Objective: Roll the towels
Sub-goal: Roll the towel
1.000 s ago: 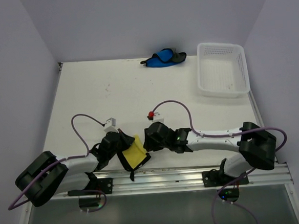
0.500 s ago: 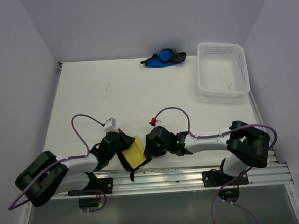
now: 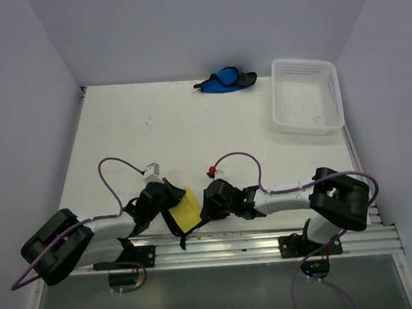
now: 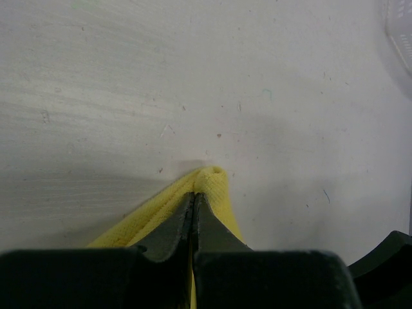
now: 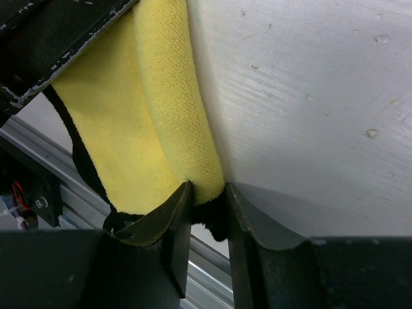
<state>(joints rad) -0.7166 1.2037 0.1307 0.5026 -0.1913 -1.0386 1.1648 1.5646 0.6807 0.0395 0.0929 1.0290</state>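
At the near edge of the table [image 3: 141, 131], between my two wrists: the yellow towel [image 3: 184, 211], folded over on itself. My left gripper [image 4: 194, 196] is pressed together on a fold of it, with the yellow cloth peaking just past the fingertips. My right gripper [image 5: 207, 190] is closing on the towel's dark-edged end; the cloth fills the narrow gap and touches both fingers. The blue towel [image 3: 225, 79] lies bunched at the far edge, well apart from me. A white basket [image 3: 308, 122] sits far right, just beside it.
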